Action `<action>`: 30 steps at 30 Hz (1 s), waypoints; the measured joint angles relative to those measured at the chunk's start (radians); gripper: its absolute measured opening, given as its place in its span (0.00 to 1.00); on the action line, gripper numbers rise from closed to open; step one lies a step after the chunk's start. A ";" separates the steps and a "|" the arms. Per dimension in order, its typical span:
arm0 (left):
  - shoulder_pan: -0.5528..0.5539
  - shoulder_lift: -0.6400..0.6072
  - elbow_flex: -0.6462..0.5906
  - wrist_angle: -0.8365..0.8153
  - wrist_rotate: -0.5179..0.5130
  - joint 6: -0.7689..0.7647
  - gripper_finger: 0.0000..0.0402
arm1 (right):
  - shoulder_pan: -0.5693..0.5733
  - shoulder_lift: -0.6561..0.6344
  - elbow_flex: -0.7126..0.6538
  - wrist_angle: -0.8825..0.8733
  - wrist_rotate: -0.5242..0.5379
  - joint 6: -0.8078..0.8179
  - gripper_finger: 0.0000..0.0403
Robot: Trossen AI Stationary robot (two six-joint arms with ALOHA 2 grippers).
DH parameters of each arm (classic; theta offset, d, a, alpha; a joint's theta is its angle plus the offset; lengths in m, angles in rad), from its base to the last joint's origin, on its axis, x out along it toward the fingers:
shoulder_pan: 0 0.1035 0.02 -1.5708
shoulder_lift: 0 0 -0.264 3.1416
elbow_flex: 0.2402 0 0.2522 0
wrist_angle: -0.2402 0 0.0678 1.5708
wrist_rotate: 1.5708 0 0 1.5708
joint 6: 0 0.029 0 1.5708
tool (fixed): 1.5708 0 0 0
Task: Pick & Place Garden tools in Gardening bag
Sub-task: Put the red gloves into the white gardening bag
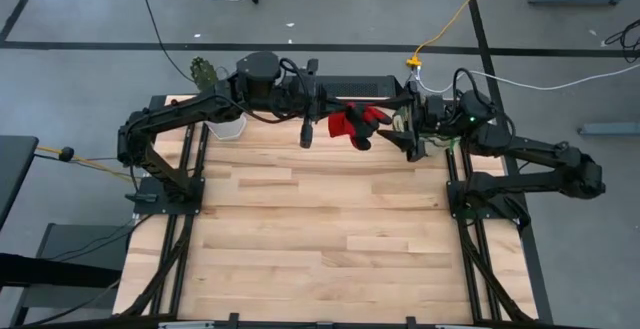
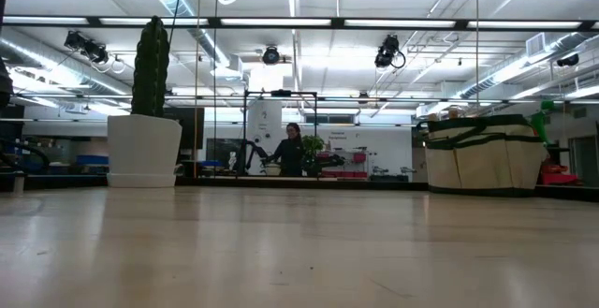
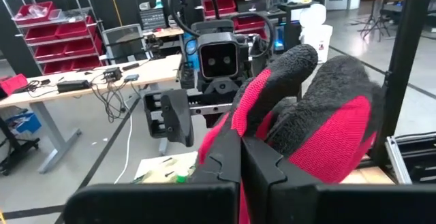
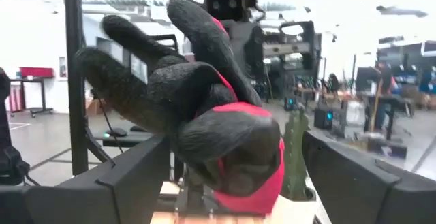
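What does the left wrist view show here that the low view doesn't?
Only the left wrist view: the left gripper shut on the red gloves, with the right arm's wrist camera facing it beyond.

Only the low view: the potted cactus standing on the table, and a person far behind.

Both: the gardening bag, and the gloves, in the low view only a red scrap at the picture's top edge.

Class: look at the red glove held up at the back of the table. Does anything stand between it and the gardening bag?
Nothing visible does, apart from the right pincer, open around the red glove that the shut left pincer holds. The gardening bag sits just beyond.
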 joint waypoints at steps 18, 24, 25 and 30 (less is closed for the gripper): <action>0.000 0.000 0.000 -0.001 0.008 -0.022 0.01 | 0.090 0.098 0.000 0.227 0.032 -0.065 0.84; 0.000 0.000 0.000 -0.001 0.008 -0.021 0.01 | 0.109 0.105 0.000 0.247 0.104 -0.090 0.84; 0.000 0.000 0.000 -0.001 0.008 -0.021 0.01 | 0.110 0.110 0.000 0.245 0.104 -0.092 0.84; 0.000 0.000 0.000 -0.001 0.008 -0.021 0.01 | 0.112 0.144 0.000 0.287 0.102 -0.091 0.84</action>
